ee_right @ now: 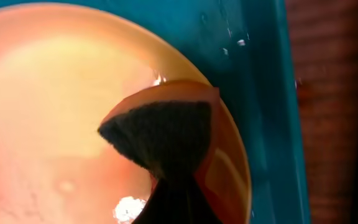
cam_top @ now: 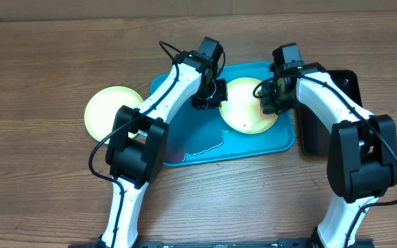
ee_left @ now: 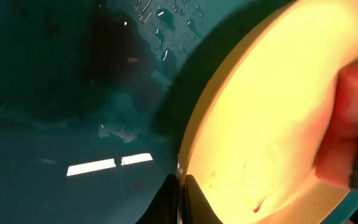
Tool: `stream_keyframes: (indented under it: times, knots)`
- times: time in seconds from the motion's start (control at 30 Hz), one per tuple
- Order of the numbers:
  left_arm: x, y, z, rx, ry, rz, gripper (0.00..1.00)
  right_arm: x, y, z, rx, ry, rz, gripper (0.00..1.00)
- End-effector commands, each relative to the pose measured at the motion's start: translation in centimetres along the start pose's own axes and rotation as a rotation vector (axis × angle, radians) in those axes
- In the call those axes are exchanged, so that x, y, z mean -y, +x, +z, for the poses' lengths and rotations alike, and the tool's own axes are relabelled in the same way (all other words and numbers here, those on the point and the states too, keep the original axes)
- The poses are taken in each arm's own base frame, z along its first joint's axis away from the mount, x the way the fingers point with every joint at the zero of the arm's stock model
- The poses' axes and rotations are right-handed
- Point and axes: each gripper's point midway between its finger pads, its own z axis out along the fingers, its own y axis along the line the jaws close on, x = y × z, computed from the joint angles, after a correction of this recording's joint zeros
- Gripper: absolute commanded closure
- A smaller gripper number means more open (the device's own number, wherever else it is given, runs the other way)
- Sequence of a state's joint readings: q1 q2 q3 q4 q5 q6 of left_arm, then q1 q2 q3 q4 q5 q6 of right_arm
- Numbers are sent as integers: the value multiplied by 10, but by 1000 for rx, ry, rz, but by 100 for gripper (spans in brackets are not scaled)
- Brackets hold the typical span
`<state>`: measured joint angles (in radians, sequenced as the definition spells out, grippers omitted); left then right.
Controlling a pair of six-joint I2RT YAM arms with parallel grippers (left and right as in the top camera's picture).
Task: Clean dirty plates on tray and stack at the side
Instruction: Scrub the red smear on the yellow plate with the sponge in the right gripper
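A pale yellow plate [cam_top: 247,107] lies on the right half of the turquoise tray [cam_top: 185,145]. It has a small red smear near its front edge [cam_top: 243,126]. My left gripper [cam_top: 210,96] is shut on the plate's left rim, which shows in the left wrist view [ee_left: 180,190]. My right gripper [cam_top: 271,100] is shut on an orange sponge with a dark scouring face [ee_right: 160,134], pressed on the plate's right side [ee_right: 55,112]. A second yellow-green plate [cam_top: 112,110] lies on the table left of the tray. No blue-white plate shows.
A black tray [cam_top: 316,134] stands right of the turquoise tray, under my right arm. A thin puddle of water [cam_top: 198,148] lies on the tray's front. The tray floor [ee_left: 73,93] carries droplets. The wooden table [cam_top: 47,193] surrounds everything.
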<state>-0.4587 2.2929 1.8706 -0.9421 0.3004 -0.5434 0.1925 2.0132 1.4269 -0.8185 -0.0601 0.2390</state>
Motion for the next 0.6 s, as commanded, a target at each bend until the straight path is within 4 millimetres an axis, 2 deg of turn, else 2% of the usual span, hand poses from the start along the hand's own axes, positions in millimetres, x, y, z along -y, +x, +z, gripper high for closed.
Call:
stream_keyframes:
  times: [0.0, 0.1, 0.23, 0.43, 0.57]
  knots:
    - [13, -5, -20, 43, 31, 43, 96, 2, 6, 7, -32, 36, 7, 96]
    - [14, -6, -20, 48, 34, 45, 96, -10, 26, 14, -95, -22, -58, 96]
    - [14, -6, -20, 49, 34, 45, 96, -39, 48, 17, -153, -123, -179, 96]
    - [14, -6, -20, 49, 34, 45, 96, -81, 69, 11, -191, -276, -351, 96]
    - [14, -6, -20, 48, 34, 45, 96, -89, 72, 8, -196, -317, -366, 96]
